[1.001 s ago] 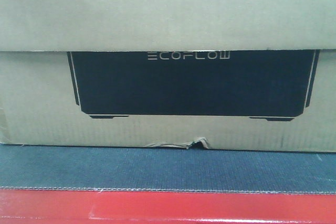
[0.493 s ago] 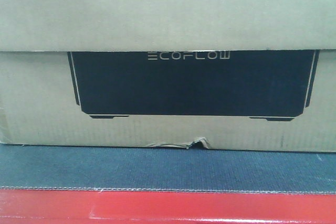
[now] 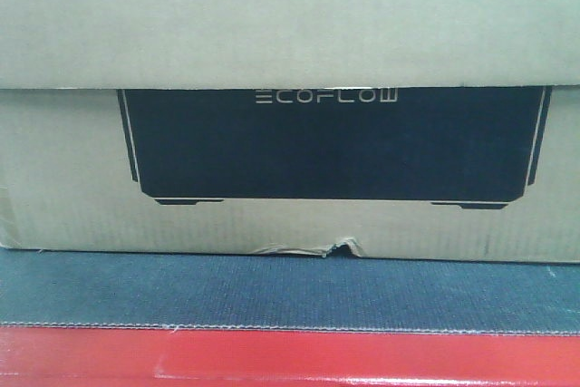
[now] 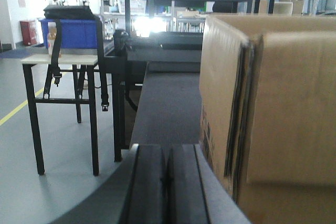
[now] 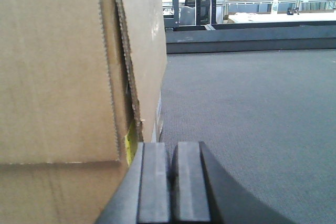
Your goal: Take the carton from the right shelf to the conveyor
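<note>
Brown carton (image 3: 72, 188) (black panel), woven grey conveyor (image 3: 272, 292)

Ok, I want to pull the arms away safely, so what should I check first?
1. Large brown corrugated cardboard carton sits on the wide dark grey woven conveyor belt: ok.
2. Carton clear of the red frame edge: ok.
3. Left hand shut, beside the carton's side, gripping nothing: ok.
4. Right hand shut, beside the opposite side: ok.
5. Hands pressing on the carton: cannot tell.
6. Belt running: cannot tell.

Matt corrugated cardboard carton (image 3: 72, 178); conveyor (image 3: 272, 292) of rough woven cloth.
</note>
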{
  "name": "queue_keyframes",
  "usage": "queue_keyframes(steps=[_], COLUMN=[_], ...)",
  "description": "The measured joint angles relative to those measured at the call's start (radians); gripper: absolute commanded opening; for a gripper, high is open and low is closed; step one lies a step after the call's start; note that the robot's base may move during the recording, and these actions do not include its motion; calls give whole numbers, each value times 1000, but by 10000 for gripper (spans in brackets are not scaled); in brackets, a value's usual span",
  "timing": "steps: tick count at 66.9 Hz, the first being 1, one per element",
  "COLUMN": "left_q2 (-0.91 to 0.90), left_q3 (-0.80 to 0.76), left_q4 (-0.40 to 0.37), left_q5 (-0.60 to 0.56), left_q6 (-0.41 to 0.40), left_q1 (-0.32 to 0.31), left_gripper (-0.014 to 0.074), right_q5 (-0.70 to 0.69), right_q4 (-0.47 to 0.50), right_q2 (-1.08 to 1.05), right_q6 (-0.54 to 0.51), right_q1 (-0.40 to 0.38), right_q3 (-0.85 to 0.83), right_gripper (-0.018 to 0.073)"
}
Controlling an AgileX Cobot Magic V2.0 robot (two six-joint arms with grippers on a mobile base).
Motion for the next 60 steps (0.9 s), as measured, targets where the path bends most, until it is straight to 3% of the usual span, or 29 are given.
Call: queue_keyframes(steps=[18, 27, 60], left_q2=[-12, -12, -12], left_q3=[125, 130, 130], left_q4=[0, 4, 13], left_q5=[-37, -90, -94], left_q6=[-21, -40, -45], left_q1=[0, 0, 3], left_gripper=[0, 0, 0], right_q5=[-2, -2, -2], right_q4=[0, 0, 0], right_q2=[0, 0, -1], right_q6=[0, 0, 0], right_q1=[0, 0, 0], right_q3=[0, 0, 0], right_gripper=[-69, -69, -69])
